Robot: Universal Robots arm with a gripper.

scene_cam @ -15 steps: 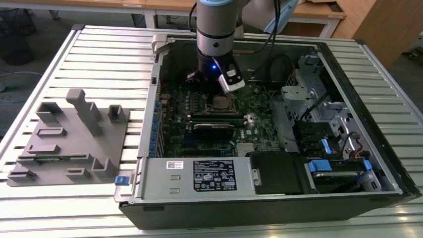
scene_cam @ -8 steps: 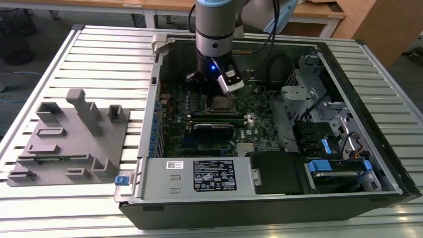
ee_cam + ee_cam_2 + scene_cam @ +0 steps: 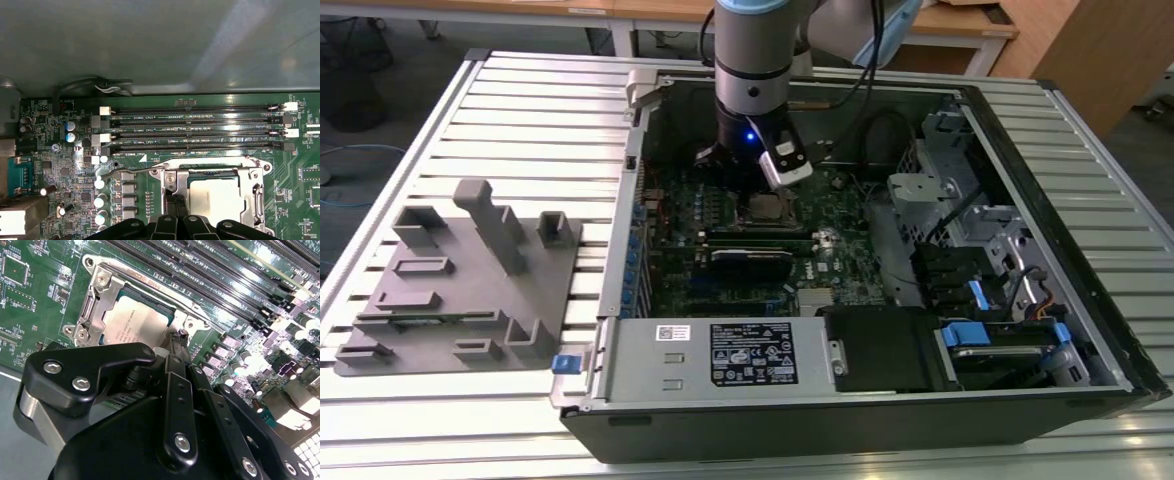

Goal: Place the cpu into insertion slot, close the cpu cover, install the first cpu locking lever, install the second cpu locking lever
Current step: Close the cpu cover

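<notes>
The cpu [image 3: 132, 322] lies flat in the insertion slot [image 3: 767, 208] on the green board, its silver-grey top [image 3: 217, 200] showing through the window of the cpu cover. The silver cpu cover [image 3: 95, 295] [image 3: 257, 192] is down over it. One thin wire locking lever [image 3: 130, 171] [image 3: 170, 297] runs along the socket's edge, its hooked end sticking out past the corner. My gripper [image 3: 172, 195] [image 3: 176, 337] [image 3: 765, 195] stands at the socket's edge beside the cpu, fingers shut close together, with nothing seen between them.
Long black memory slots [image 3: 200, 130] [image 3: 225, 270] run beside the socket. Silver capacitors [image 3: 100, 200] stand near the lever's end. The open case holds a power supply [image 3: 720, 355] and drive cage [image 3: 961, 200]. A grey fixture [image 3: 454, 280] sits outside the case on the exterior view's left.
</notes>
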